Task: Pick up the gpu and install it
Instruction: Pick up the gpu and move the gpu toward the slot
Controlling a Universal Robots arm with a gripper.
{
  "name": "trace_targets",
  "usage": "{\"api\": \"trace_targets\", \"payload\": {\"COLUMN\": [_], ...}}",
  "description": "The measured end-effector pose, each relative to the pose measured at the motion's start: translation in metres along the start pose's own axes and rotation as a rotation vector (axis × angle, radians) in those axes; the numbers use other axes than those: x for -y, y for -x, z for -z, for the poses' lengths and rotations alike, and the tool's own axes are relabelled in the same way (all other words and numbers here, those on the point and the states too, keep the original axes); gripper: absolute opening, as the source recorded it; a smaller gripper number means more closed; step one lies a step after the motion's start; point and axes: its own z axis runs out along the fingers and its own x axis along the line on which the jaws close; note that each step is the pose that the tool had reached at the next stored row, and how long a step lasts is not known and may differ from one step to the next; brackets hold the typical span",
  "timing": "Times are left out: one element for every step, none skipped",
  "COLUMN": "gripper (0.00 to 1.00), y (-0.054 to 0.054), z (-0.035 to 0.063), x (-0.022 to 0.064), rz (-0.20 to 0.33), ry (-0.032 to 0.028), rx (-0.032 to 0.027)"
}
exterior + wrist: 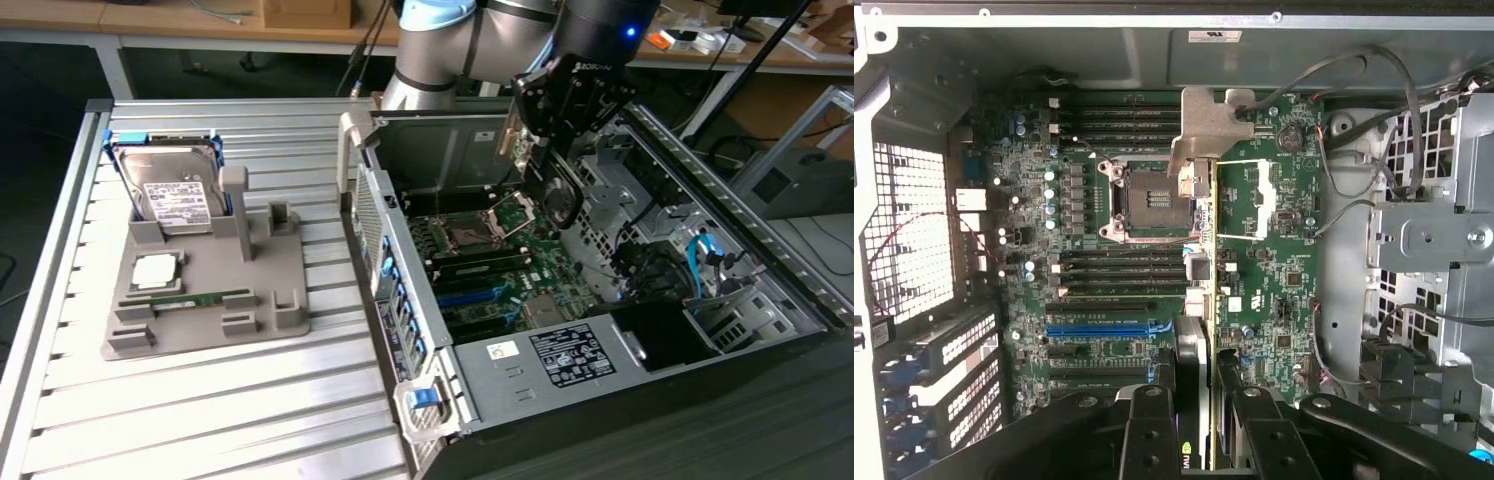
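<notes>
gpu [550, 190]: thin dark card, black fan [561, 203], silvery bracket [1202, 130], clamped between fingers [1149, 432].

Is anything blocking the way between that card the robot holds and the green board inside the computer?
Nothing visible does. The gripper holds the gpu on edge inside the open case, above the motherboard. The board's long slots look bare.

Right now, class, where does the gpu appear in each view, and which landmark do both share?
Exterior view: gpu hangs from the gripper above the open case.
Wrist view: gpu edge-on between the fingers, over the motherboard.
Shared landmark: the CPU socket.
</notes>
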Motion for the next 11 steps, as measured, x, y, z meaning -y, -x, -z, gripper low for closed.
{"api": "trace_targets", "payload": {"gripper": [0.27,0.27,0.27,0.27,0.27,0.27,0.27,0.27,0.27,0.27,0.27], "y": [0.0000,0.0000,0.0000,0.0001,0.0001,0.0000,0.0000,0.0001,0.0004,0.0007,0.0007], "z": [0.0000,0.0000,0.0000,-0.0001,-0.0001,-0.0003,-0.0008,-0.0015,-0.0021,-0.0030,-0.0039], "x": [0.0000,0.0000,0.0000,0.0000,0.0000,0.0000,0.0000,-0.0001,-0.0001,-0.0002,-0.0002], "rz": [0.001,0.003,0.009,0.018,0.028,0.047,0.071,0.084,0.092,0.092,0.092], "ry": [0.0000,0.0001,0.0003,0.0005,0.0008,0.0014,0.0022,0.0027,0.0027,0.0026,0.0027], "rx": [0.0000,0.0001,0.0005,0.0010,0.0015,0.0026,0.0039,0.0046,0.0049,0.0049,0.0050]}}
